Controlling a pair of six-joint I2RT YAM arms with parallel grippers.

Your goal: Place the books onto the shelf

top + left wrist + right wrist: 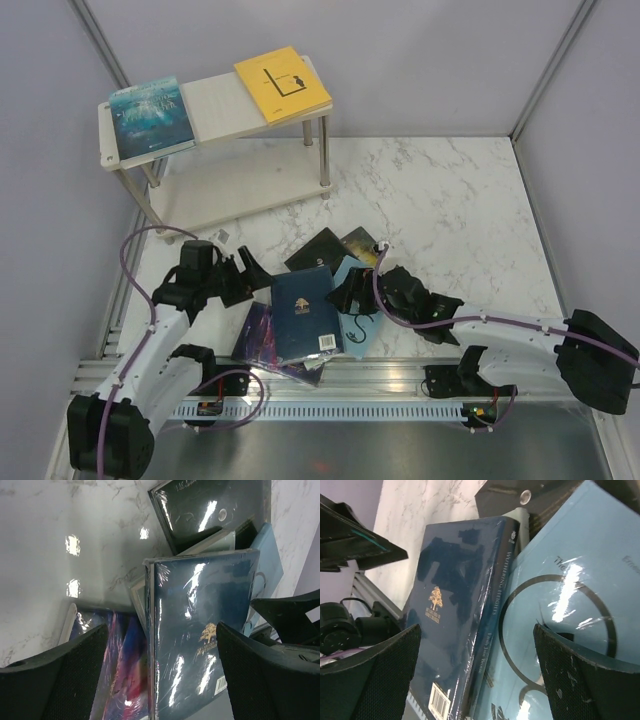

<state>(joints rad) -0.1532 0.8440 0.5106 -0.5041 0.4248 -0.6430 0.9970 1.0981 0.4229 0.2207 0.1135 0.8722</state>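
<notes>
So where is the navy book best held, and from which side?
Probably its left long edge, from the left. The navy book lies flat on top, and that edge sits raised over the purple book, so a finger may slide under. The open left tool is beside it. The spine side lies on the light blue book.

Shelf [215,105] top: occupied by left-end book [150,118] and right-end book [282,85].
Table [450,210]: heap of books [305,310] piled before shelf, flanked by left gripper [250,280] and right gripper [345,295].
</notes>
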